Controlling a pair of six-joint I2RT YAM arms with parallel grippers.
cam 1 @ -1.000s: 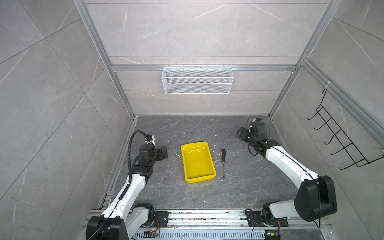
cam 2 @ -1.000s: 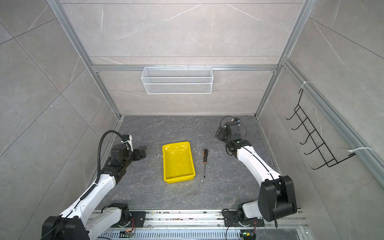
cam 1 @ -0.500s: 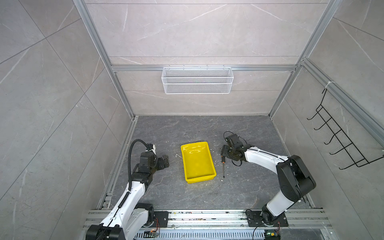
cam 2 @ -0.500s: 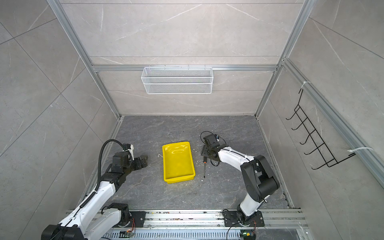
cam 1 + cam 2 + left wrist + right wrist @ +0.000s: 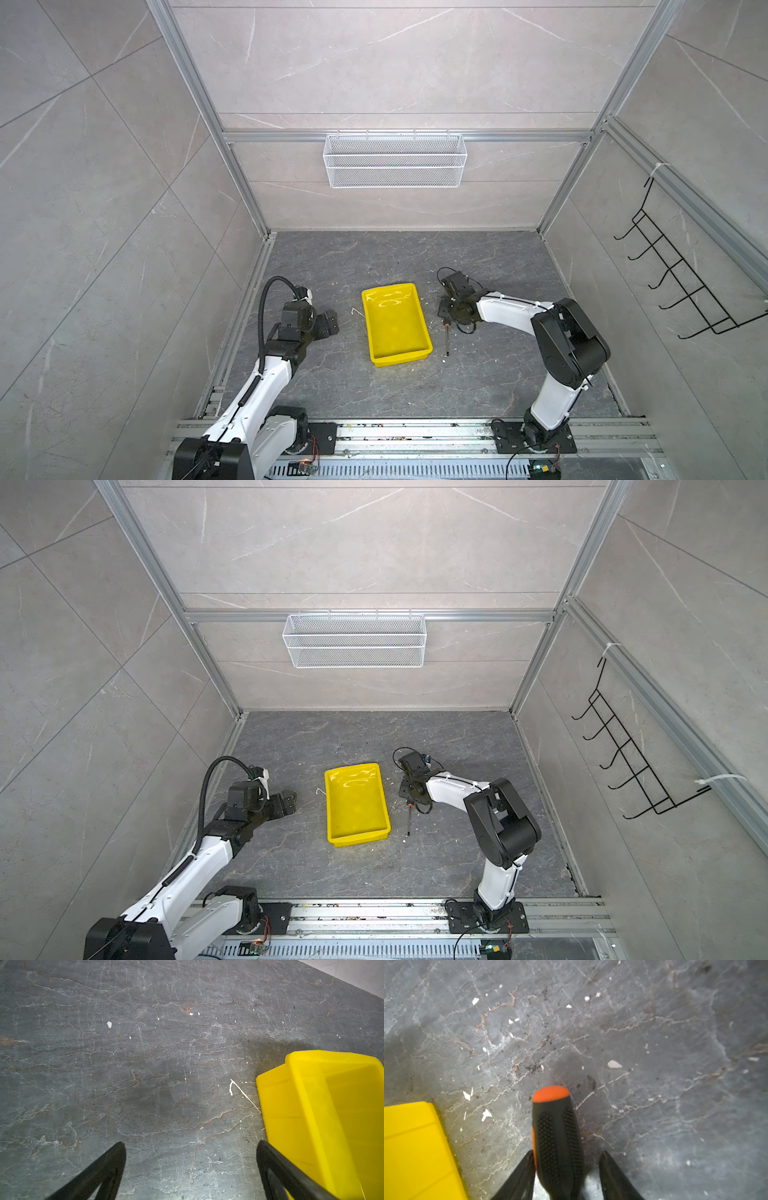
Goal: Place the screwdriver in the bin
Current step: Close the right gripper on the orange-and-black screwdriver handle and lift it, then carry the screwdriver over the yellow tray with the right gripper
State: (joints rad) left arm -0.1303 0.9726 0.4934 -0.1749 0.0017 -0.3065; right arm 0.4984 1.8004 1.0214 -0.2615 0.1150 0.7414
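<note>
Straddling the screwdriver (image 5: 554, 1122) handle, the right gripper (image 5: 567, 1152) has its jaws apart, one side seemingly just clear. The shaft lies parallel to the bin (image 5: 395, 324).

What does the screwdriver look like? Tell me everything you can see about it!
The screwdriver has a chunky black handle with dotted grip patches, an orange end cap and an orange strip down one side; it looks rubbery. Its long thin metal shaft points toward the robot's bases. It lies on the grey stone floor, beside the yellow bin without touching it. The right pincer straddles the handle: one finger touches it, the other shows a gap.
</note>
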